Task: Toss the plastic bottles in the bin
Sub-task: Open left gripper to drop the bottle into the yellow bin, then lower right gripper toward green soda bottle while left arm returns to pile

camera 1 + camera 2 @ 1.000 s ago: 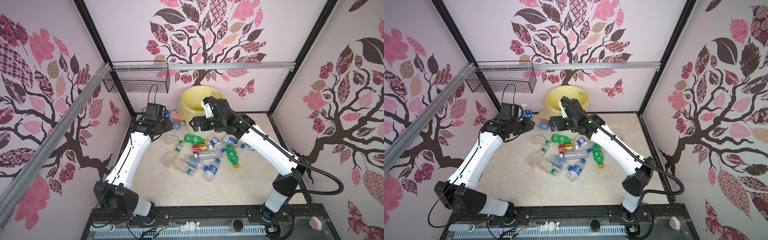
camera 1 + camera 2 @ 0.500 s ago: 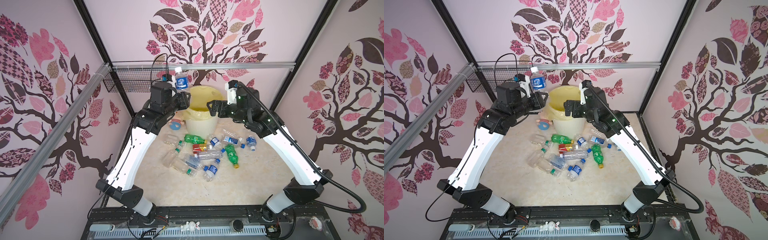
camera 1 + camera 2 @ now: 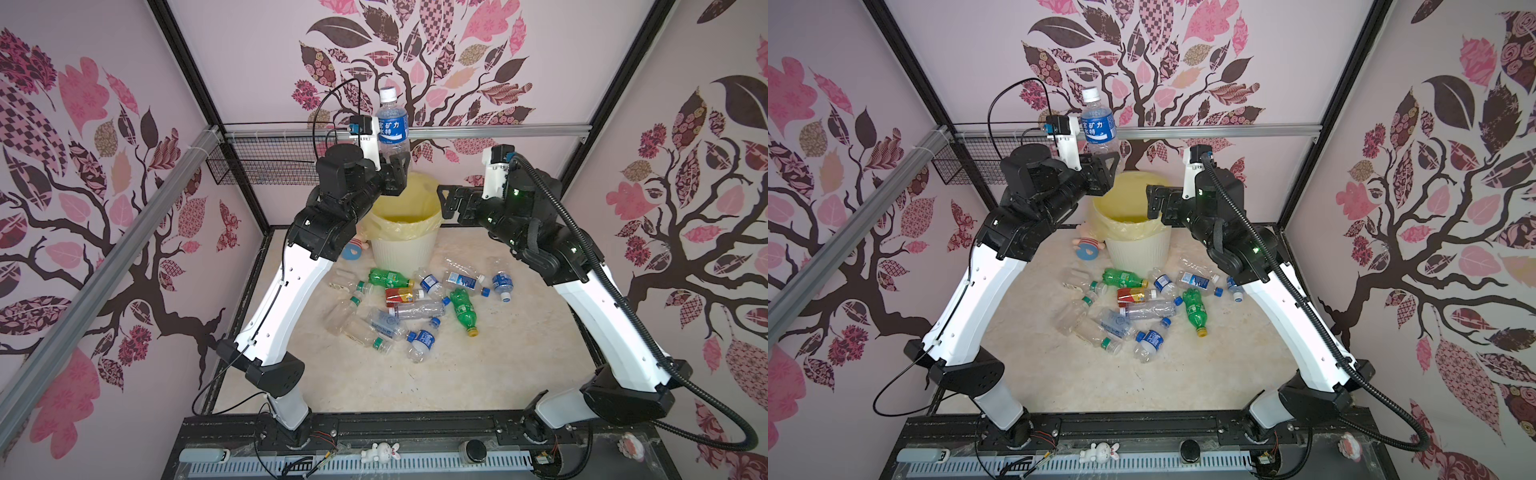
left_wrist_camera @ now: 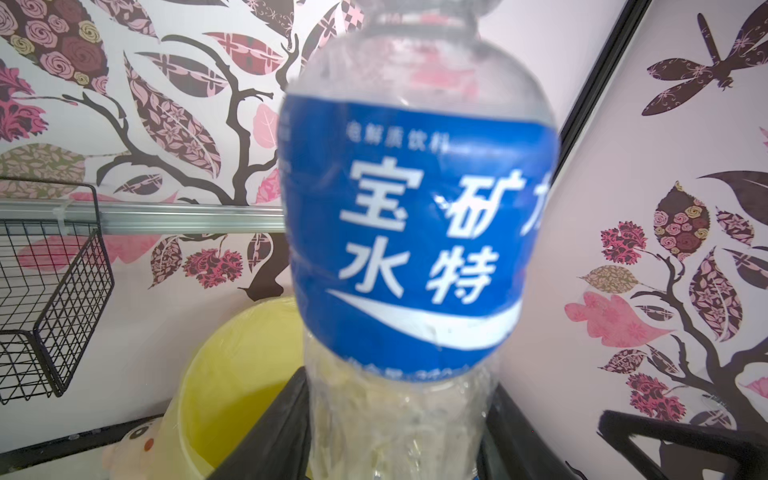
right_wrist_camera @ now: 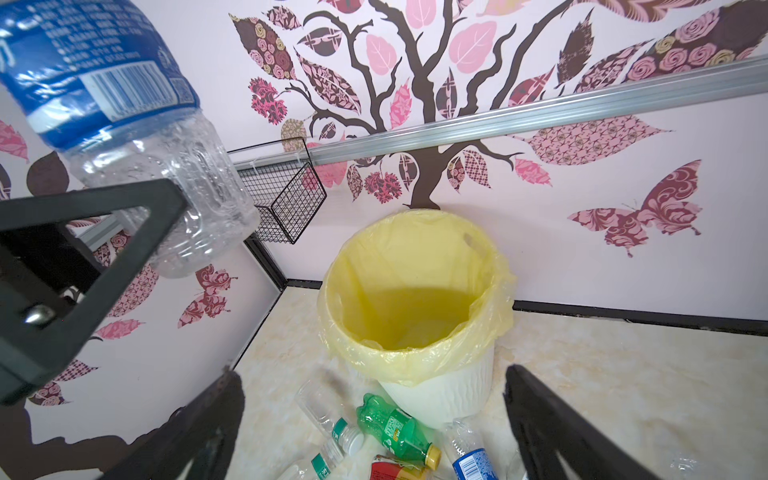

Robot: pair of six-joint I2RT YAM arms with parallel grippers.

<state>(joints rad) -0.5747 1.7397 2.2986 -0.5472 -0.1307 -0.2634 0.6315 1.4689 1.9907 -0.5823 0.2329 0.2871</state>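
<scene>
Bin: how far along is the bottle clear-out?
Done: little or nothing. The right wrist view shows no bottle clearly inside the bin.
In hand: the left gripper holds a blue-labelled bottle upright by its base, raised near the bin's mouth. The right gripper is open and empty.
Left: roughly a dozen bottles on the table.

Left gripper [image 5: 183, 212] holds a clear blue-labelled plastic bottle [image 5: 137, 137] aloft; yellow-bagged cream ribbed bin [image 5: 440, 399] stands by the worktop's back edge.
</scene>
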